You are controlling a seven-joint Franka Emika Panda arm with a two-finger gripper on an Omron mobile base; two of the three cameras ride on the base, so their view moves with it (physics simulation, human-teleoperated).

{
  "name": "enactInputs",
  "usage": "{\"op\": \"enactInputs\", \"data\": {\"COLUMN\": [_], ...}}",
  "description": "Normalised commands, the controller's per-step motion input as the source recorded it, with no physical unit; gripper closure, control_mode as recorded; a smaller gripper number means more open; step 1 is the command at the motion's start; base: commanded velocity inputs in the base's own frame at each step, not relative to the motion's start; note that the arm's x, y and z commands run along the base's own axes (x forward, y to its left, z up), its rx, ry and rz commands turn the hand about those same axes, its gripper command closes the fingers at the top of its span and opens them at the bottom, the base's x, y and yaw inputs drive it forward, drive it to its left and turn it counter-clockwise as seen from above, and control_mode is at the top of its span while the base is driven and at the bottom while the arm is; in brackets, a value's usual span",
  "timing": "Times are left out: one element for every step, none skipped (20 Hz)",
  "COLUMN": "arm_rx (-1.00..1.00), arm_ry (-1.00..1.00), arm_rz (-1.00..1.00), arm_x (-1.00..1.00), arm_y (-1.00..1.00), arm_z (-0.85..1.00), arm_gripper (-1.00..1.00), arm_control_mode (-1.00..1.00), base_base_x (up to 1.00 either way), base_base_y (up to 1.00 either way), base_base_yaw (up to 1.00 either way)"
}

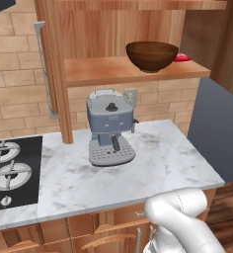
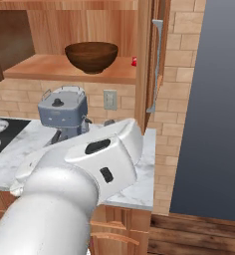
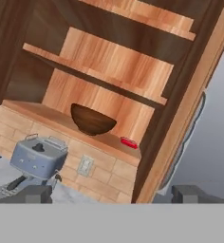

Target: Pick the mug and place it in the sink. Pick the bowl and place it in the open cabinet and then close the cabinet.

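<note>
The dark brown wooden bowl (image 1: 152, 55) (image 2: 91, 56) (image 3: 92, 120) sits upright on the lower shelf of the open wall cabinet (image 1: 133, 71) (image 2: 50, 67) (image 3: 109, 61). Both cabinet doors stand swung out: the left door (image 1: 52, 64) and the right door (image 2: 159, 55) (image 3: 187, 109), each with a long silver bar handle. My gripper (image 3: 115, 194) is open with nothing between its fingers, and it looks up at the bowl from some way off and below. The mug and the sink are out of view.
A small red thing (image 1: 181, 58) (image 2: 134, 62) (image 3: 128, 142) lies on the shelf right of the bowl. A grey-blue coffee machine (image 1: 110, 127) (image 2: 62, 112) (image 3: 38, 159) stands on the marble counter (image 1: 158, 163) under the cabinet. A black stovetop (image 1: 10, 173) lies left; a dark grey panel (image 2: 214, 99) rises right.
</note>
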Motion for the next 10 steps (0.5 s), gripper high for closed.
{"op": "enactInputs", "data": {"arm_rx": [0.09, 0.09, 0.08, 0.08, 0.09, 0.09, 0.07, 0.07, 0.04, 0.07], "arm_ry": [0.17, 0.21, 0.25, 0.21, 0.12, 0.02, 0.00, 0.00, 0.00, 0.00], "arm_rz": [0.20, 0.18, 0.15, 0.14, 0.15, 0.16, 0.16, 0.17, 0.17, 0.19], "arm_x": [0.36, 0.41, 0.49, 0.56, 0.52, 0.39, 0.21, 0.21, 0.24, 0.44], "arm_y": [-0.46, -0.45, -0.46, -0.54, -0.61, -0.66, -0.62, -0.57, -0.37, -0.24], "arm_z": [0.00, 0.00, 0.00, 0.00, 0.00, 0.00, 0.00, 0.00, 0.00, 0.00], "arm_gripper": [-1.00, -1.00, -1.00, -1.00, -1.00, -1.00, -1.00, -1.00, -1.00, -1.00], "arm_control_mode": [-1.00, -1.00, -1.00, -1.00, -1.00, -1.00, -1.00, -1.00, -1.00, -1.00], "base_base_x": [0.00, 0.00, 0.00, 0.00, 0.00, 0.00, 0.00, 0.00, 0.00, 0.00], "base_base_y": [0.00, 0.00, 0.00, 0.00, 0.00, 0.00, 0.00, 0.00, 0.00, 0.00], "base_base_yaw": [0.00, 0.00, 0.00, 0.00, 0.00, 0.00, 0.00, 0.00, 0.00, 0.00]}}
